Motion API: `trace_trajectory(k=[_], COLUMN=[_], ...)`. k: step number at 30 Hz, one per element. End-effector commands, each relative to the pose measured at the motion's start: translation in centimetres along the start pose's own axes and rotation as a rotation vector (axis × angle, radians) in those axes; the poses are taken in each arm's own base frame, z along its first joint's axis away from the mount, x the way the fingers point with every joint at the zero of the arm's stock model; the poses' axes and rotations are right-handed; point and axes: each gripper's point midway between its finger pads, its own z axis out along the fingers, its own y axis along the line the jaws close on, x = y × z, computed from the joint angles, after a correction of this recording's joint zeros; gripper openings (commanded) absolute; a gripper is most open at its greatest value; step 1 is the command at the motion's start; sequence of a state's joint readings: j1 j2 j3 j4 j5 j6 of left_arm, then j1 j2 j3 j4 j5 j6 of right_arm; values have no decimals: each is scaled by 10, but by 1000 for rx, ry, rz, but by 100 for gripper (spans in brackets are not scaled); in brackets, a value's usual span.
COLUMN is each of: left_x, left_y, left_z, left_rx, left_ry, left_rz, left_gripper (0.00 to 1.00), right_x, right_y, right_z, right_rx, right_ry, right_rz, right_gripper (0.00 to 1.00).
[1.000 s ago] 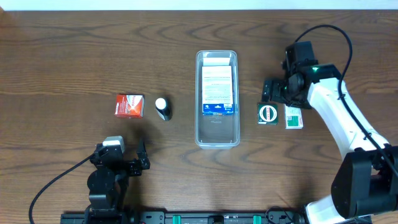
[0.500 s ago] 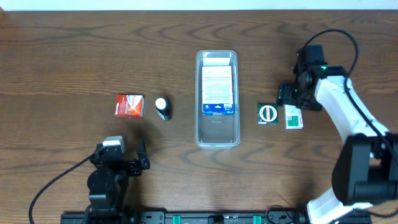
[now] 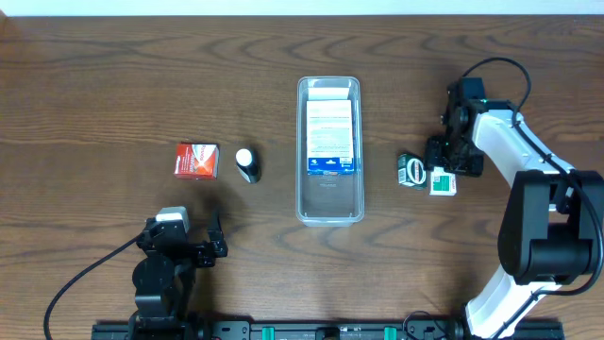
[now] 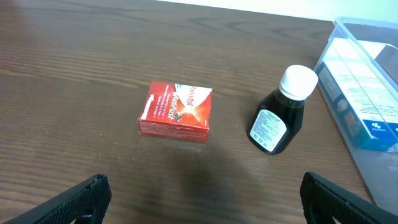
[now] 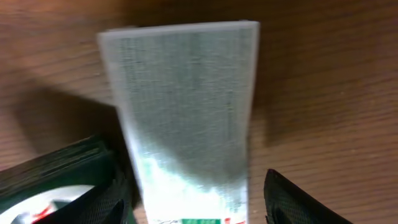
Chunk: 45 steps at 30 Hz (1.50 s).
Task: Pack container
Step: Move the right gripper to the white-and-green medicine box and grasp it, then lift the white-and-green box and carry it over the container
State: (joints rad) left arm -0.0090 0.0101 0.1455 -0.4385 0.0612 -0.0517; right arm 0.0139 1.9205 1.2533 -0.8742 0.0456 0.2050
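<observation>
The clear container (image 3: 329, 200) stands mid-table with a blue-and-white carton (image 3: 330, 137) lying in it. My right gripper (image 3: 445, 161) is open and straddles a white-and-green box (image 3: 444, 184). In the right wrist view that box (image 5: 186, 106) lies between the fingers (image 5: 196, 202), with a gap at the right finger. A dark green box (image 3: 411, 171) sits tilted against the left finger (image 5: 43, 180). My left gripper (image 3: 191, 249) is open and empty near the front edge. A red box (image 4: 176, 112) and a dark bottle (image 4: 278, 121) lie ahead of it (image 4: 200, 202).
The red box (image 3: 196, 161) and the white-capped bottle (image 3: 247, 165) lie left of the container. The container's edge and carton show at the right of the left wrist view (image 4: 367, 93). Bare wood surrounds the items.
My right gripper has moved right and toward the front, down over the white-and-green box. The dark green box has been nudged and now sits tilted. The left arm has not moved.
</observation>
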Motion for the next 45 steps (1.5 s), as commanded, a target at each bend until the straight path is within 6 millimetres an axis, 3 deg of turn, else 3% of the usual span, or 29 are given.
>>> trace_trajectory(k=[1,9,22,25,28,32,37,41,45], left_x=[7,7,7,7,7,7,7,7,7], left_y=[-1,-1,-1,-1,-1,-1,-1,-1,-1], left_z=[3,3,3,3,3,3,3,3,3], left_rx=[8,8,8,8,8,8,8,8,8], left_ry=[14,14,14,14,14,14,14,14,14], left_rz=[0,0,0,0,0,0,0,0,0], left_gripper=[98,98,98,98,98,98,98,98,98], right_x=[9,4,-2,-10,-21,-28,-19,-3,10], right_y=[-4,-3,-5,-4,0,22,72,123,184], right_z=[10,10,7,-7,-39,-107,-188,-217,-217], right_rx=[18,12,8,0,-17,-118,-290,-391,-465], right_ry=[33,13,-12,-49,-120,-267,-471,-543,-554], right_rz=[12,-2,23,24,21,-14,-46,-118,-217], right_gripper=[68,73,39,38,38,38,32,30,30])
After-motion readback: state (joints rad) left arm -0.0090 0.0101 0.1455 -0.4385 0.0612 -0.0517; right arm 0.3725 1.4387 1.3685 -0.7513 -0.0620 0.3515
